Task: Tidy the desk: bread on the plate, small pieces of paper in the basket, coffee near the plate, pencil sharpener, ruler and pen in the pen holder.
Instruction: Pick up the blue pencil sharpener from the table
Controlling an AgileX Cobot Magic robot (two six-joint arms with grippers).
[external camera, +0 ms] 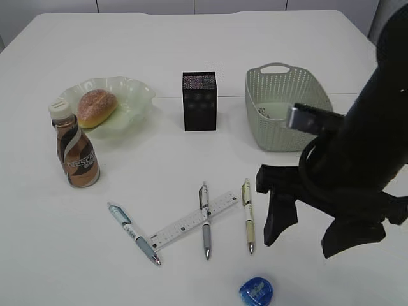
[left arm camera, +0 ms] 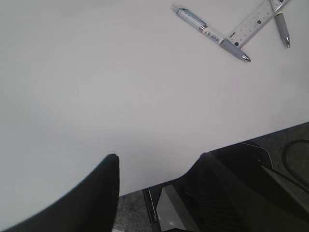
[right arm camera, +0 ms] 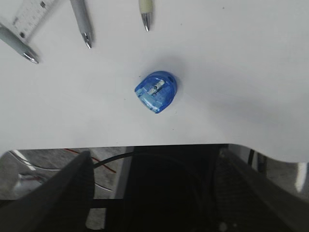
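The bread (external camera: pixel 96 107) lies on the pale green plate (external camera: pixel 131 95), and the coffee bottle (external camera: pixel 76 150) stands just in front of it. Three pens (external camera: pixel 205 220) and a clear ruler (external camera: pixel 191 221) lie on the table's front half, with the ruler under the grey pen. The blue pencil sharpener (external camera: pixel 255 291) (right arm camera: pixel 156 91) sits near the front edge. My right gripper (external camera: pixel 303 245) (right arm camera: pixel 153 154) hangs open and empty above the edge, just short of the sharpener. My left gripper (left arm camera: pixel 158 157) is open and empty over the table's front left edge. A small scrap (external camera: pixel 264 112) shows inside the basket.
The black pen holder (external camera: pixel 199 101) stands at the centre back, and the grey-green basket (external camera: pixel 287 137) to its right. My right arm hides part of the basket's right side. In the left wrist view the blue pen (left arm camera: pixel 212 35) and ruler (left arm camera: pixel 251 21) lie far ahead.
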